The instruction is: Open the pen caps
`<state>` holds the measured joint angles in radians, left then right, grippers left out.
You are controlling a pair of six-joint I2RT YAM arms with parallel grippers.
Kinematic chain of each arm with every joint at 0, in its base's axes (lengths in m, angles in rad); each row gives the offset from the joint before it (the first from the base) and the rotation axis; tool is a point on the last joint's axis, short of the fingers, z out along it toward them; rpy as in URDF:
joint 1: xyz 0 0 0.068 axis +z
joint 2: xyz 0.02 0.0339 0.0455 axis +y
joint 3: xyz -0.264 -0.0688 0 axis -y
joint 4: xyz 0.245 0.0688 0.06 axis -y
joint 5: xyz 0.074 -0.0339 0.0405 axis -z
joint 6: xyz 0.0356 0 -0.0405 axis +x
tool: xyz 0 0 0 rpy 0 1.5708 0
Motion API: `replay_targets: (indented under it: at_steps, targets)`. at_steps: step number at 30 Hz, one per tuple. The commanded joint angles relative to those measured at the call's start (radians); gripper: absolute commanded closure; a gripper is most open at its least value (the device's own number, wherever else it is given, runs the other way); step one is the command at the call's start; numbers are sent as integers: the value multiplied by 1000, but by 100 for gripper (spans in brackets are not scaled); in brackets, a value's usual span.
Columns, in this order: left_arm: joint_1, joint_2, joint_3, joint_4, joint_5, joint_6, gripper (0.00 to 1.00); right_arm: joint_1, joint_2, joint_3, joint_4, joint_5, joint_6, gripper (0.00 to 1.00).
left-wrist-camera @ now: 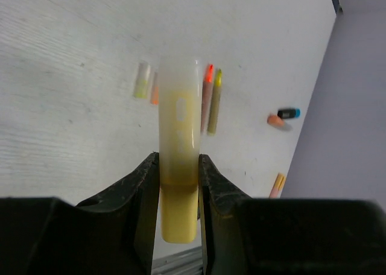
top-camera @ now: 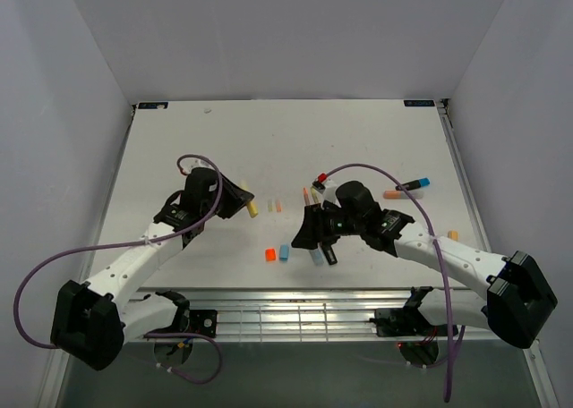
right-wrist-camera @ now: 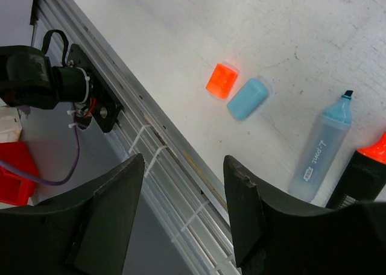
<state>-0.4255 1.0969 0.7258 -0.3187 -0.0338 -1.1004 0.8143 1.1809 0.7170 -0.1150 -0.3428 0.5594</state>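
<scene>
The left claw (left-wrist-camera: 179, 163) is clenched on a translucent yellow plastic highlighter barrel (left-wrist-camera: 179, 118), held low over the white counter (top-camera: 358, 131); whether its cap is on I cannot tell. The right claw (right-wrist-camera: 184, 163) is released and empty, above the counter's near edge. An off-axis pull could twist the smooth barrel out of that narrow grip, and a freed cap might roll over the edge. Loose caps: one stubby orange plastic cap (right-wrist-camera: 221, 80) just beside one stubby blue plastic cap (right-wrist-camera: 247, 98), a second orange cap (left-wrist-camera: 275, 120) well apart, and two tiny pale caps (left-wrist-camera: 142, 80). There are five barrels, counting the pale blue highlighter (right-wrist-camera: 319, 154) and the black orange-tipped marker (right-wrist-camera: 362, 172), and two thin stick-like pens (left-wrist-camera: 214, 106).
</scene>
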Motion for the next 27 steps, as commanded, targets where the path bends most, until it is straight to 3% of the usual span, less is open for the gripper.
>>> replay_targets:
  at_steps: [1,6,12,15,27]
  targets:
    - [-35,14,-22,187,204,111,100,-9,13,18,87,-55,19,39]
    - [-64,70,-37,300,404,246,100,-50,8,15,90,-65,23,39]
    - [-87,44,-85,362,491,344,100,-185,-6,-5,147,-146,69,39]
    - [-117,50,-92,360,482,358,100,-199,29,36,158,-151,80,40]
    - [-320,95,-57,323,163,347,100,-179,152,84,291,-119,232,41]
